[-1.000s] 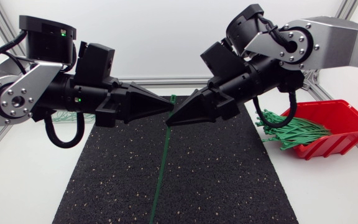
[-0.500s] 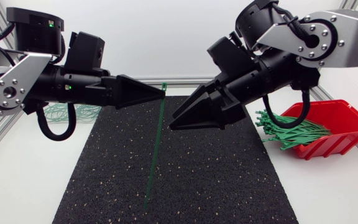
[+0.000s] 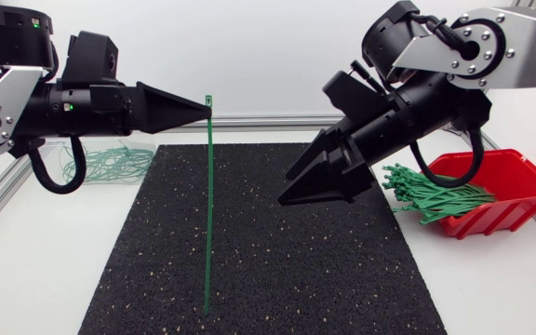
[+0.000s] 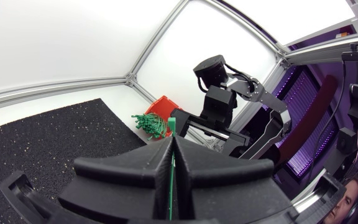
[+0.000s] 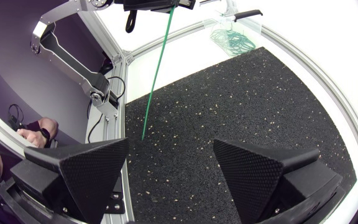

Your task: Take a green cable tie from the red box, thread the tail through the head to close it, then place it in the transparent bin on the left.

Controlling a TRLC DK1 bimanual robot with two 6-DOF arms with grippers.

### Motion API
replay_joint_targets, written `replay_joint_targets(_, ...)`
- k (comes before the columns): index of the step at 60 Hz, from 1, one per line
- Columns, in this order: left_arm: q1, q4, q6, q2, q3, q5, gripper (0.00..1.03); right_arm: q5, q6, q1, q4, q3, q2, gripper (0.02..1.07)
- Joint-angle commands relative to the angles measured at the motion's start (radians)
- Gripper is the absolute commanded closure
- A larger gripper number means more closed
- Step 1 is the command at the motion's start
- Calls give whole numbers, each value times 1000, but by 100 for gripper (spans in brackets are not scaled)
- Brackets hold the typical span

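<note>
Our left gripper (image 3: 201,110) pinches the green cable tie (image 3: 208,214) at its head, the tail hanging unthreaded over the mat (image 3: 342,279). Our right gripper (image 5: 171,144) is spread and well apart from it. That thin pinch could slip, or the loose tail could swing away as we reach for it.

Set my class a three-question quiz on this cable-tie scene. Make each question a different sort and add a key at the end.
1. True or false: the right claw is holding the cable tie.
2. Pick one. The cable tie is: A) closed into a loop; B) hanging straight, with its tail unthreaded; C) cut in two.
3. Fill the blank: the left claw is shut on the cable tie close to its ____ end.

Key: 1 false, the right claw is open, empty and apart from the tie; 2 B; 3 head.
</note>
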Motion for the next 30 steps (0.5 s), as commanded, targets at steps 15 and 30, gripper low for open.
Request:
replay_joint_targets(15, 61, 11, -20, 19, 21, 69, 100, -23, -188, 15, -356, 160, 121, 6)
replay_joint_targets(30, 83, 15, -10, 22, 13, 92, 100, 81, -191, 78, -103, 43, 57, 6)
